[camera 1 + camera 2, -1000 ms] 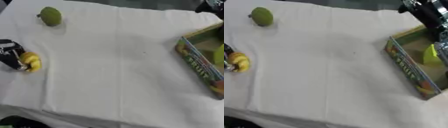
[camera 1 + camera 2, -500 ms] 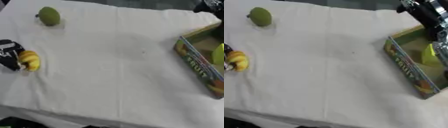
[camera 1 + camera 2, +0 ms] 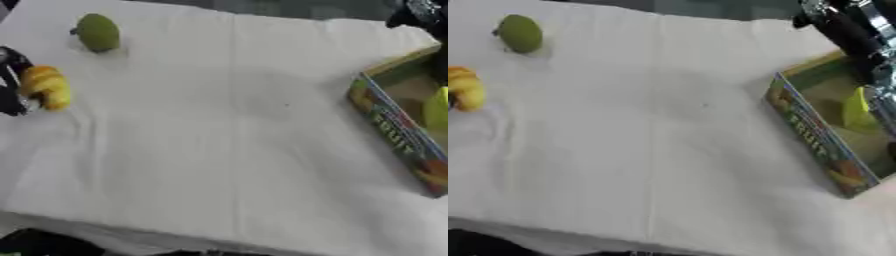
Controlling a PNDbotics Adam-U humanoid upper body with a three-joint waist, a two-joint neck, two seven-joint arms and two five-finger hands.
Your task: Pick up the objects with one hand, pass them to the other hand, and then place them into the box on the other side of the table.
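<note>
One yellow fruit (image 3: 45, 87) was held up above the left edge of the tabletop (image 3: 227, 140), and the left hand (image 3: 10, 85) had its dark fingers curled round it. I think it had not been passed across yet. One green fruit (image 3: 98, 32) lay alone near the far left corner, untouched. One yellow-green thing (image 3: 856, 107) was already inside the one box (image 3: 811, 137) on the right side. The right arm (image 3: 846, 30) reached over the box, but I could not tell how its hand was.
</note>
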